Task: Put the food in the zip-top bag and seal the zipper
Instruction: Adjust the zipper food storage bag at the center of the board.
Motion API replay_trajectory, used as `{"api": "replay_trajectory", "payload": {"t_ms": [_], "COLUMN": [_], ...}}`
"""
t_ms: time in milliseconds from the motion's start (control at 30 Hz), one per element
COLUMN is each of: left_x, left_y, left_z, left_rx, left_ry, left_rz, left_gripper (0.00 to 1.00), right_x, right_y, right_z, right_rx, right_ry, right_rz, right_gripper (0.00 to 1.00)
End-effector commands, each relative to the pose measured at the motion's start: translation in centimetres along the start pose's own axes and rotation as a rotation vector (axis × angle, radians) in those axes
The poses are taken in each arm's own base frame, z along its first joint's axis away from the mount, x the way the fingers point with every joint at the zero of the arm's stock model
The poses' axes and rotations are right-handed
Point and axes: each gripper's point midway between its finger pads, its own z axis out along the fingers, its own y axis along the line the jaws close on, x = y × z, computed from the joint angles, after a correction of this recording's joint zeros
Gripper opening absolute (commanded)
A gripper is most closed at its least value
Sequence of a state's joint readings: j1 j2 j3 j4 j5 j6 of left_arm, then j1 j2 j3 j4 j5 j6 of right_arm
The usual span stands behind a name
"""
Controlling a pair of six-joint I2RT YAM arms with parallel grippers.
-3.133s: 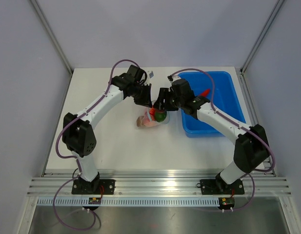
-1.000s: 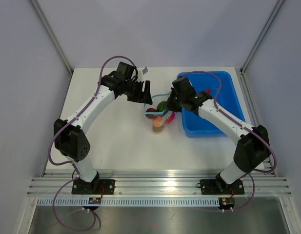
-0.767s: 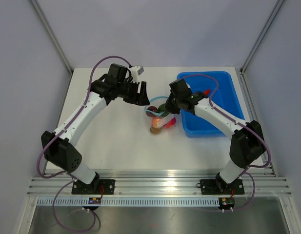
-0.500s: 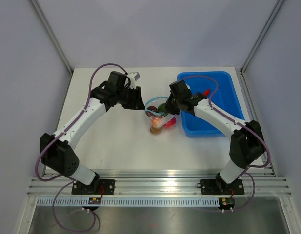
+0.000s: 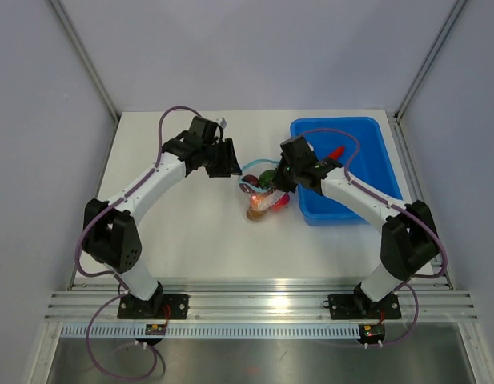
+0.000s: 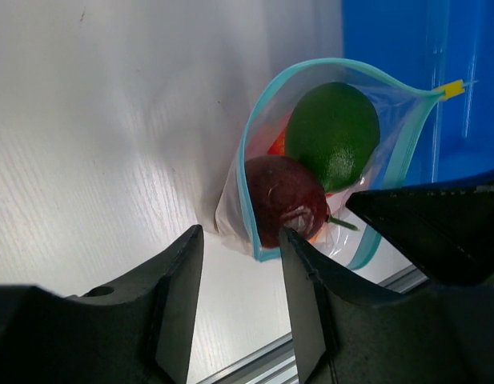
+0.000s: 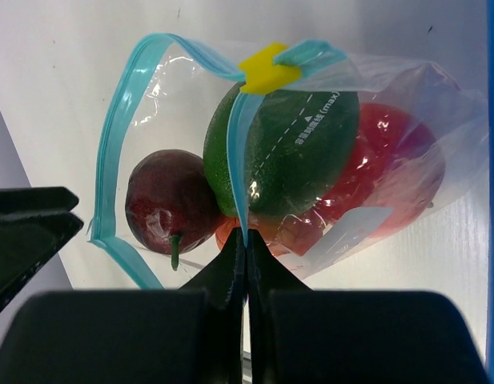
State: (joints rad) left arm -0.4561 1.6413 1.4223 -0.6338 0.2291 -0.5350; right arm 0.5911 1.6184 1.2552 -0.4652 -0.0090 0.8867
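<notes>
At table centre, top view: the zip-top bag lies at nine o'clock of the blue tray, between both arms.

Left wrist view: the left gripper is spread and empty, with the crinkly mouth at one o'clock.

Right wrist view: the right gripper is pinched on the teal zipper, which runs toward twelve. The glossy food is inside.
</notes>
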Motion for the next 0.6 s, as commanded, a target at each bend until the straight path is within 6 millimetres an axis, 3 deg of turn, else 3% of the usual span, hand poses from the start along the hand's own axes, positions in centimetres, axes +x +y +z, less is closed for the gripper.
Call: {"api": "replay_trajectory", "payload": {"t_ms": [0,167,367,433,567], "left_x": [-1.6,-0.1,1.0,0.7,-1.3], "left_y": [-1.3,-2.6,-2.3,-2.5,-3.6], "left_z": [0.7,1.5,1.9,1.7,-0.1], "left_rx": [0.012,0.043,0.041,0.044,0.040], "left_ry": [-0.037,0.019,0.064,0.060,0.006], "left_rz": [-0.010,0.025,0.031,0.040,0.077], "left_gripper": [0.44,0.37,0.07,0.00,0.00], "right_x": [-0.3,-0.3,-0.1,-0.2,-1.8], "right_y": [1.3,0.9,0.6,0.7,1.8], "right_z": [-1.4,-1.4,-1.5,-1.6,-2.3], "right_rx": [-0.062,-0.050,-0.049,-0.056,-0.063], "right_ry": [-0.022,-0.025,-0.032,-0.038,-0.084], "right_rz": [-0.004,-0.006,0.005,0.003,-0.041], "right_gripper": [0.00,0.00,0.00,0.00,0.00]}}
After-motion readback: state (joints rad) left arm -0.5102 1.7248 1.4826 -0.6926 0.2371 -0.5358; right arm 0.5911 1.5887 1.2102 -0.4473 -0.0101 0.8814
